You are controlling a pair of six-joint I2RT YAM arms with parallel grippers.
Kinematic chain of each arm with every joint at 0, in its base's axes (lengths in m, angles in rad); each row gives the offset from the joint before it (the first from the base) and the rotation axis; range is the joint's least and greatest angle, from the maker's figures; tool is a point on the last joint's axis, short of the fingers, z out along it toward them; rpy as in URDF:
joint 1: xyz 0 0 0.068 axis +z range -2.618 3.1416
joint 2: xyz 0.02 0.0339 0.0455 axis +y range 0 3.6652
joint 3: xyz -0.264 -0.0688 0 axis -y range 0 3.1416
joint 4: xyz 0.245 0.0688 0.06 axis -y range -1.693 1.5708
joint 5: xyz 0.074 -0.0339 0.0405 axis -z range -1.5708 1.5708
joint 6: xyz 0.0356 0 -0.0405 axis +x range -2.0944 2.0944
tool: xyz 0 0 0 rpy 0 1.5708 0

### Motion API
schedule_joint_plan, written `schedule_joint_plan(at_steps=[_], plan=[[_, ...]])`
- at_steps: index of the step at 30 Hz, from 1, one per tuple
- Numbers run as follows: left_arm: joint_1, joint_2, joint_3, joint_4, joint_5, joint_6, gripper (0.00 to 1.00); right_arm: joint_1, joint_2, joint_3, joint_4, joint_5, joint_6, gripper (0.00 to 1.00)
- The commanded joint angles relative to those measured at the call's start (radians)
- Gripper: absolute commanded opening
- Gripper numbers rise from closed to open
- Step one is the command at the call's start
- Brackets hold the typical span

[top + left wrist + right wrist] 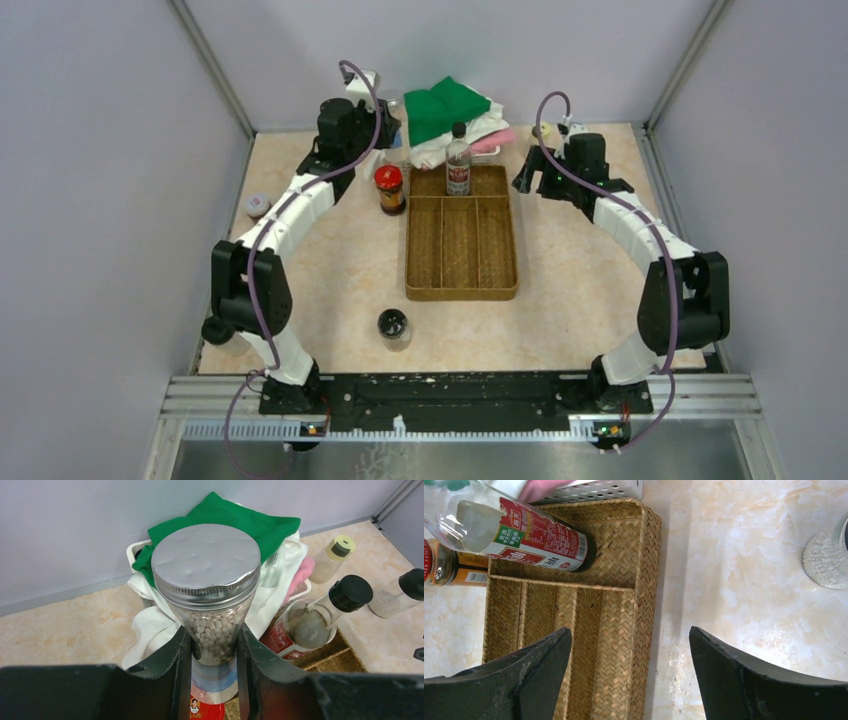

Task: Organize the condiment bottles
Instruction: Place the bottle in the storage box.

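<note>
My left gripper (214, 639) is clamped on the clear glass jar with the dimpled silver screw lid (206, 565), packed with small white beads; my dark fingers pinch its smooth glass body around the middle, well below the lid, long axis upright, lid toward the wrist camera; in the overhead view that puts us at the upper left, beside the back wall; the brown woven divided tray (461, 240) lies to the right and lower in that frame, and in my wrist view only its corner shows at the lower right; that is the direction the coming move turns on, I reckon, since this arm is the one carrying; the tall clear bottle with the black cap and red label (305, 625) stands in the tray's far cross compartment, the three long slots look bare; the red-lidded jar (389, 188) sits just left of the tray, its lid peeking under my load, so I judge the jar is lifted; my right gripper (629, 630) hangs with its fingers spread wide, holding nothing, over the tray's right rim; green and white cloths (225, 517) are piled soft behind; a squat black-lidded jar (393, 325) waits at lower centre.
</note>
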Motion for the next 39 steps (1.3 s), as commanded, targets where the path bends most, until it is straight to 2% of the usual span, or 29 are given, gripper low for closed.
schedule_joint_plan(at_steps=[1,8,18,30,39], plan=[[-0.009,0.034,0.058,0.154,0.021,-0.033,0.31,0.005,-0.022,-0.005,0.038,-0.001,-0.024,0.86],[-0.037,0.119,0.024,0.283,0.049,-0.093,0.31,0.004,-0.001,-0.009,0.040,0.008,-0.039,0.86],[-0.088,0.216,0.019,0.358,0.040,-0.120,0.30,0.003,0.042,-0.028,0.072,0.002,-0.041,0.86],[-0.118,0.213,-0.149,0.465,-0.049,-0.093,0.32,0.004,0.042,-0.055,0.079,-0.010,-0.041,0.86],[-0.121,0.243,-0.164,0.477,-0.068,-0.057,0.47,0.004,0.059,-0.060,0.091,-0.027,-0.035,0.86]])
